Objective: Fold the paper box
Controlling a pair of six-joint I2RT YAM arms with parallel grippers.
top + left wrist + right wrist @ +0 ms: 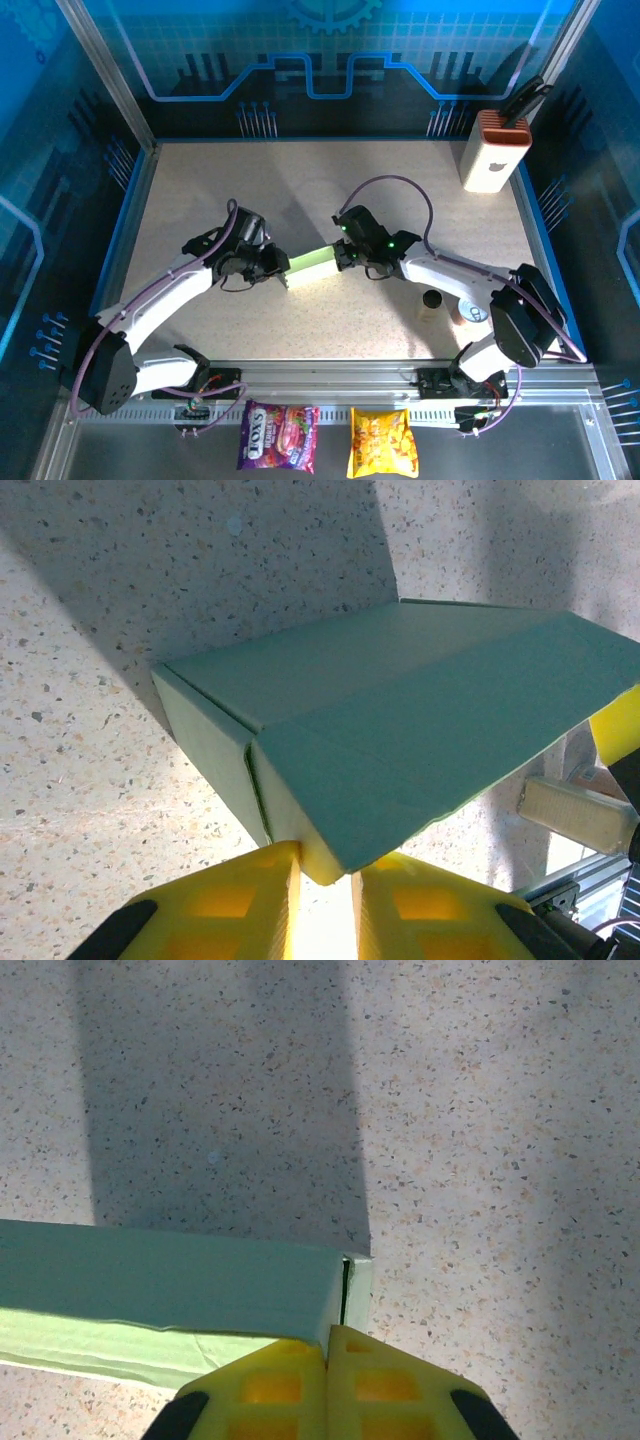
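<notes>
The left claw (pixel 325 865) is closed to a narrow gap and pinches one lower corner of the paper box (pixel 400 710), the card's edge caught between its yellow fingers (pixel 230 900). The right claw (pixel 328 1345) has its fingers pressed fully together, with the tips up against the opposite end of the box. Whether a thin flap is trapped between them, I cannot tell.

Between the two claws the box spans the middle of the worktop (pixel 480 1110) as a long, shallow, part-formed shell. Its top panel is creased lengthwise and a dark slit is open at the corner seam on each end. It seems to hang clear of the surface, judging by the shadow cast beneath it.

The step in hand looks like closing up an end. To do it well, the left pinch should hold firm and low on the corner while the right tips push squarely along the crease line, not across it, so the wall tucks in rather than buckles. Both arms ought to move together; any twist between them would warp thin card.

Far off, a white block with an orange top (pixel 495 150) stands at the worktop's back right corner.
</notes>
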